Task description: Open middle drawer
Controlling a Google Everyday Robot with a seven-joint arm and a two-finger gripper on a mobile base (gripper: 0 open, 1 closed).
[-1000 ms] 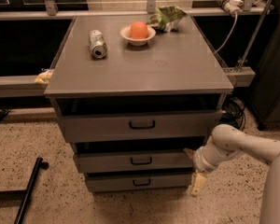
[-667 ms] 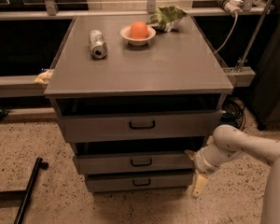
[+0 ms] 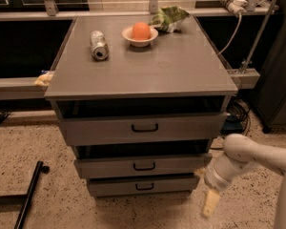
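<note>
The middle drawer [image 3: 109, 167] is a grey flat front with a small black loop handle [image 3: 144, 166], between a taller top drawer [image 3: 95, 129] and a narrower bottom drawer [image 3: 114, 186]. A dark gap shows above it. My gripper [image 3: 204, 189] hangs low at the cabinet's right front corner, just right of the middle and bottom drawer fronts. It is open and empty: one yellowish fingertip [image 3: 199, 172] is by the middle drawer's right end, the other [image 3: 209, 204] points down at the floor. It is well right of the handle.
The cabinet top [image 3: 181, 70] carries a lying can [image 3: 99, 45], a bowl [image 3: 140, 37] with an orange fruit and a green bag [image 3: 169, 18]. A black bar [image 3: 29, 194] lies on the speckled floor at left. Cables [image 3: 236, 113] and shelving stand at right.
My gripper has drifted slightly to the right beside the cabinet. The drawers and the things on top have not moved.
</note>
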